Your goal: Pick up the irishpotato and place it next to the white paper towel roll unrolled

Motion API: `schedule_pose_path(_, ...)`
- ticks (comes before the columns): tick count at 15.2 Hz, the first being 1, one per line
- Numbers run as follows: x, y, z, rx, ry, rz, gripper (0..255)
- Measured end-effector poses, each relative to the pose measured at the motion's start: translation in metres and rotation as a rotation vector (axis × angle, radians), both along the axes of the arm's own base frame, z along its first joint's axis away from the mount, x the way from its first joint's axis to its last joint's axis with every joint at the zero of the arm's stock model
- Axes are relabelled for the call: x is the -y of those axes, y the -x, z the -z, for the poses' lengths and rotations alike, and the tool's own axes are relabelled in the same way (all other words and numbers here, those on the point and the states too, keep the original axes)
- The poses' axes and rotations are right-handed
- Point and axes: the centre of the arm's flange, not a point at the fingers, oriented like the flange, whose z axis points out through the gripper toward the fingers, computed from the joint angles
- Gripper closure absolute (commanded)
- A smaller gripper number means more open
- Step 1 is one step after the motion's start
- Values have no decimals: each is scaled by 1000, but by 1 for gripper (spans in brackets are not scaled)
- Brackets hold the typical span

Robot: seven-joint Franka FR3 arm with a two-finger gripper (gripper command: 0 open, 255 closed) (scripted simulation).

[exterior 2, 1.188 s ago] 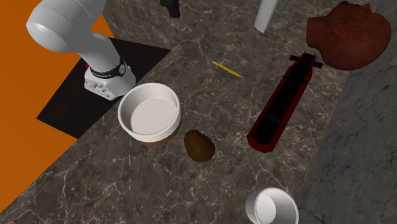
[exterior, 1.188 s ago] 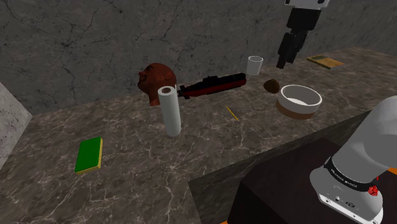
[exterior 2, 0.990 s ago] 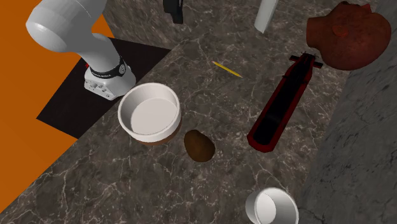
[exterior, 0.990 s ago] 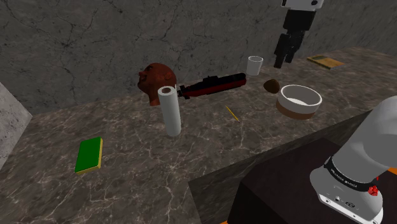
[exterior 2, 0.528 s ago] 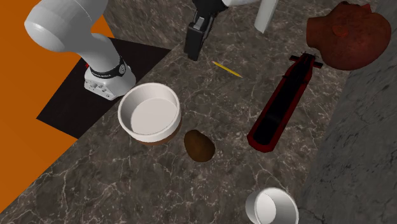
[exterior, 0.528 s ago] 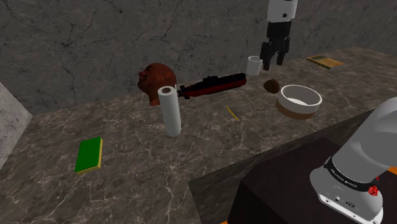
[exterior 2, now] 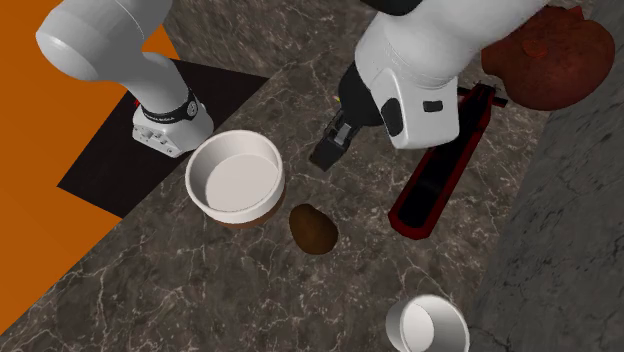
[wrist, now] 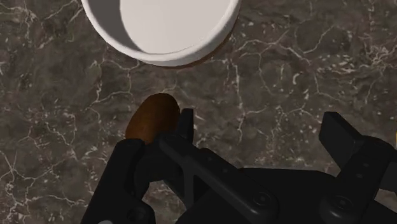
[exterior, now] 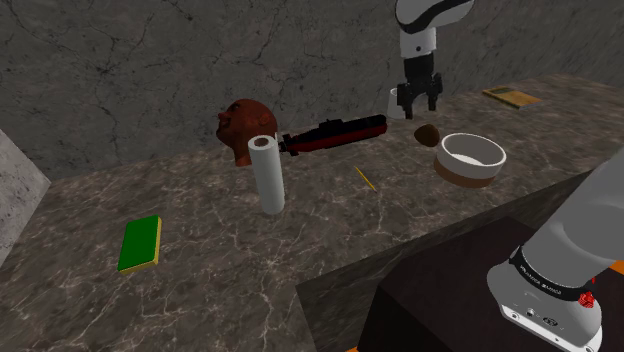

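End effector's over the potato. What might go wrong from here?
1. The potato sits toward one finger of the open end effector, not centred; descending may strike it and roll it.
2. The white bowl is close beside the potato; a finger might clip its rim.
3. The paper towel roll stands upright and slim; careless placement may topple it.

Potato (exterior 2: 313,229) beside bowl (exterior 2: 196,192), cup (exterior 2: 427,322) (upright) apart

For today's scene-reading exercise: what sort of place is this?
Probably a kitchen counter: a dark veined worktop bearing a white paper towel roll, a bowl and a brown potato.
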Motion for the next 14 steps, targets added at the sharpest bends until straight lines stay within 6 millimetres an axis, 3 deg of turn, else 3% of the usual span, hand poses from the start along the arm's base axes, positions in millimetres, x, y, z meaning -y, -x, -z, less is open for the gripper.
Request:
schedule_pose_path(3,32,-22,27,-70,26,54,0)
schedule_pose_path(10,103,-52,89,-226,83,174,0)
schedule_pose_path(14,110,-46,108,-241,89,186,0)
